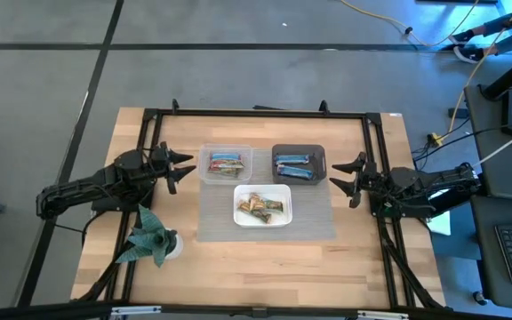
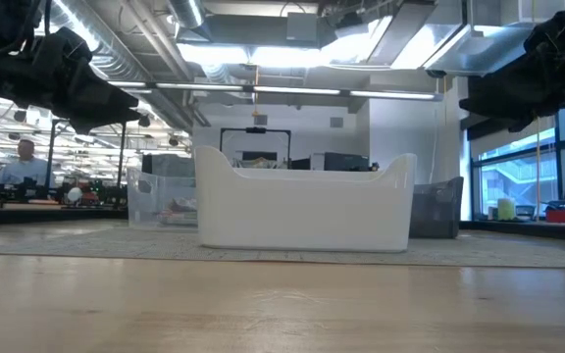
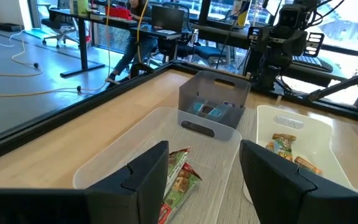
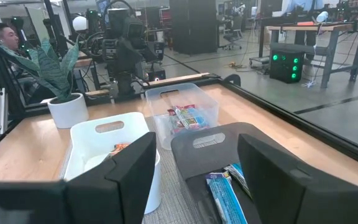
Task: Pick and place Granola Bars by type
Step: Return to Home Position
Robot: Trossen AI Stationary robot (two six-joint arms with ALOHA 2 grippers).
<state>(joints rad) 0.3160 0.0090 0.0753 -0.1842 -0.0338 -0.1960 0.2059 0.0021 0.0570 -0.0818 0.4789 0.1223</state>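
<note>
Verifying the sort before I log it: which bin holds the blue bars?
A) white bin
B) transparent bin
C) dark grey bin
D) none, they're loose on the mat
C: the blue bars lie inside the dark grey bin, while the white bin holds tan bars and the transparent bin holds red-and-green bars.

3 bins: 1 transparent bin (image 1: 204,164), 1 dark grey bin (image 1: 299,148), 1 white bin (image 1: 236,204). 3 kinds of granola bars: at least 2 red-and-green bars (image 1: 226,162), at least 2 blue bars (image 1: 297,166), about 3 tan bars (image 1: 262,206); exact counts not possible to tell. 1 green potted plant (image 1: 149,236). 1 grey mat (image 1: 314,218). 2 grippers: left gripper (image 1: 188,169), right gripper (image 1: 334,175).
</note>
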